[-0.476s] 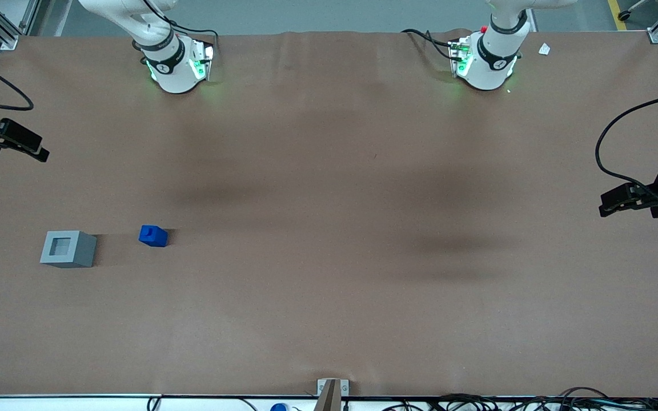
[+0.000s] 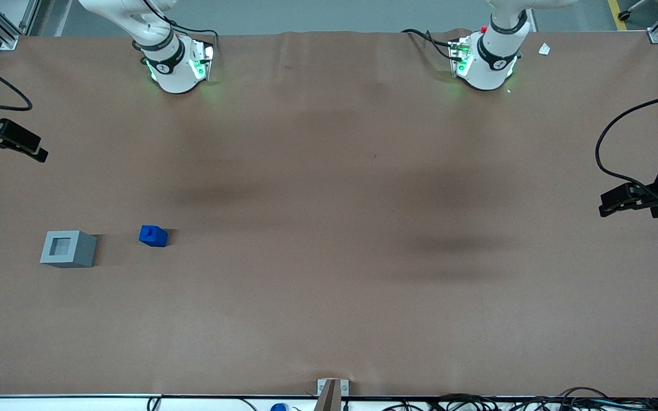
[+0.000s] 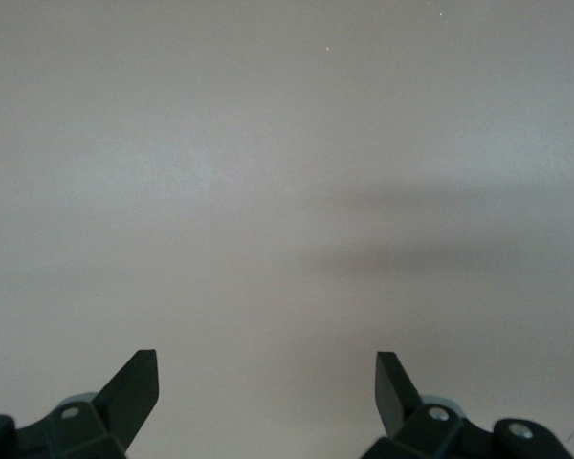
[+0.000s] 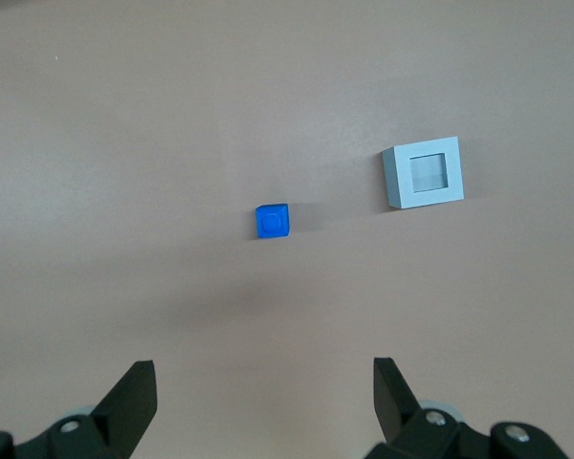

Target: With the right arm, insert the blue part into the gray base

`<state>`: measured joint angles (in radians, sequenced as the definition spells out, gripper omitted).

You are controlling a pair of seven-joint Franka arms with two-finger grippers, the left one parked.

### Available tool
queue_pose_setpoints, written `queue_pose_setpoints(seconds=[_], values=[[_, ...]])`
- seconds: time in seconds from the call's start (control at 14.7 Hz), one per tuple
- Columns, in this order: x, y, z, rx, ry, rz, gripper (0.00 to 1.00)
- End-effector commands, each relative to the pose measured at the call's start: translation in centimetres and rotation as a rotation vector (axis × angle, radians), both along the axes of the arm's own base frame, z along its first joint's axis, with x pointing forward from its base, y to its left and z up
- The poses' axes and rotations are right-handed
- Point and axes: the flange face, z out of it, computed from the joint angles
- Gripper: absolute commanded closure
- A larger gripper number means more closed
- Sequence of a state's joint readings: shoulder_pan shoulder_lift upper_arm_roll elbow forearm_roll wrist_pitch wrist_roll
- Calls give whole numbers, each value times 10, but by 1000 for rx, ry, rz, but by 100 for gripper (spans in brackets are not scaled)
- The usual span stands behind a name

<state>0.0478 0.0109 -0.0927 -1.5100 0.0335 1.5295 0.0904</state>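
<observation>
The blue part sits on the brown table with its stud facing up; it also shows in the right wrist view. The gray base stands beside it, a short gap apart, recess facing up, toward the working arm's end of the table; it shows in the right wrist view too. The right arm's gripper hovers high at the table's edge, farther from the front camera than both things. In the right wrist view the gripper is open and empty, well apart from both.
The two arm bases stand at the table's back edge. A small metal bracket and loose cables lie at the front edge. A white scrap lies near the parked arm's base.
The right gripper has barely moved. The blue part and gray base have not moved.
</observation>
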Motion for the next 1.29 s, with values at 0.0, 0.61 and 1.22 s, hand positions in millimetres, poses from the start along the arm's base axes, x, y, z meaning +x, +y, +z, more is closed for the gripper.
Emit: queue_pose_setpoints(seconds=[0.0, 0.61, 1.22], values=[[1, -5, 3, -14, -6, -13, 0], [40, -5, -72, -17, 55, -14, 0], [41, 17, -194, -12, 27, 10, 1]])
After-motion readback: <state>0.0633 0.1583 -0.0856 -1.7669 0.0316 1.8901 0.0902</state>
